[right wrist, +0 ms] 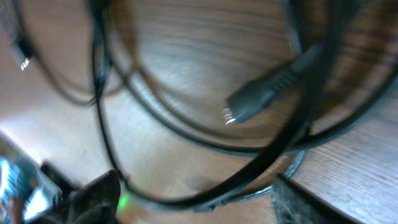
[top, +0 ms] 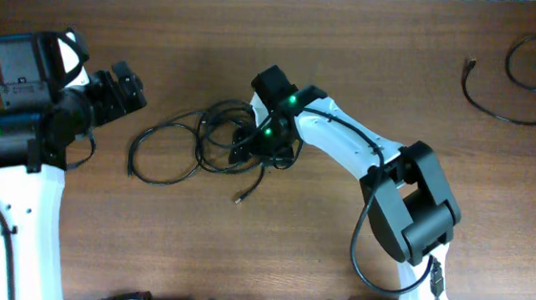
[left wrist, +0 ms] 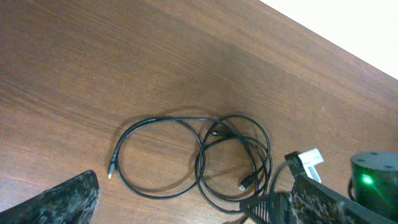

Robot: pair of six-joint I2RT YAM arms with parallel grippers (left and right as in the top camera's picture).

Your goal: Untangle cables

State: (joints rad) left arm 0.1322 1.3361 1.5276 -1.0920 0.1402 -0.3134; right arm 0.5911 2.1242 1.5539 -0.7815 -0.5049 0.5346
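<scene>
A tangle of thin black cables (top: 213,138) lies on the wooden table at mid-centre, with one big loop (top: 164,153) spread to the left and a plug end (top: 240,198) trailing toward the front. My right gripper (top: 265,142) is low over the tangle's right side. Its fingers (right wrist: 199,208) are open with blurred strands and a plug (right wrist: 255,96) running between them. My left gripper (top: 127,89) hovers left of the tangle, open and empty. In its wrist view the loops (left wrist: 205,158) lie ahead of its spread fingers (left wrist: 186,214).
A separate black cable (top: 527,79) lies loosely coiled at the far right corner. The right arm (top: 364,153) stretches across from its base at front right. The left arm's base (top: 15,197) stands at the front edge, left of centre. The table's far edge (left wrist: 348,37) borders a light surface.
</scene>
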